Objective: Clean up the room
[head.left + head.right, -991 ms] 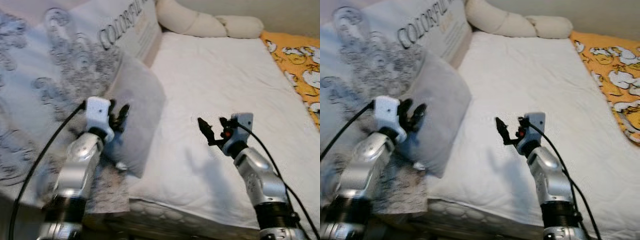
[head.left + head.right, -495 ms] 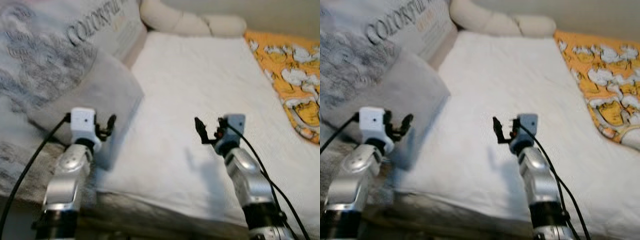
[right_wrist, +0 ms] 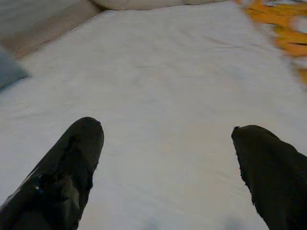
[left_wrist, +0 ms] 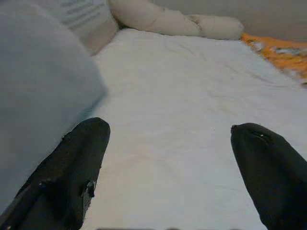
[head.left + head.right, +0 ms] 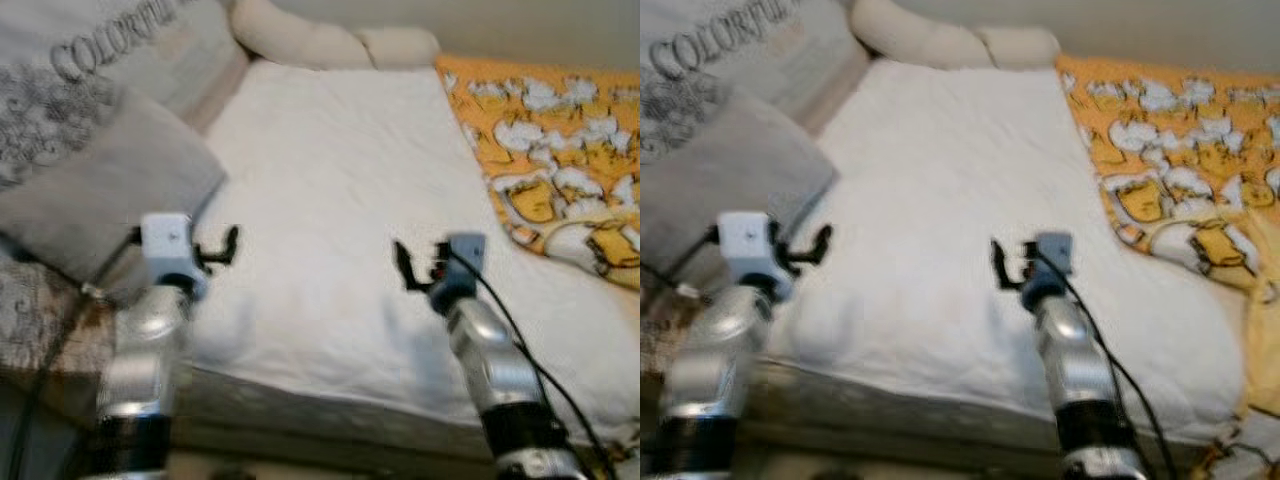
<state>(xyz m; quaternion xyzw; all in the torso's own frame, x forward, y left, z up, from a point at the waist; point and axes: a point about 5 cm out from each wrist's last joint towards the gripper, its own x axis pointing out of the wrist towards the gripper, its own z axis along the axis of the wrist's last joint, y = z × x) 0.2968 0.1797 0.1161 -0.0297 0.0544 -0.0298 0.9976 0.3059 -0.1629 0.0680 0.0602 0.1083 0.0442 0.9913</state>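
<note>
Left eye view is blurry: grey pillow (image 5: 95, 185), plain and puffy, sits just left of the left gripper (image 5: 222, 248), its edge cut off. Both grippers hover over the white mattress (image 5: 330, 190), 2 fingers spread wide on each, holding nothing. Right gripper (image 5: 418, 268) has the orange blanket (image 5: 545, 160) to its right.

Right gripper (image 3: 165, 143), fingers (image 3: 72, 163) spread wide above a white sheet (image 3: 168, 81); orange fabric (image 3: 278, 24) at the far edge.
</note>
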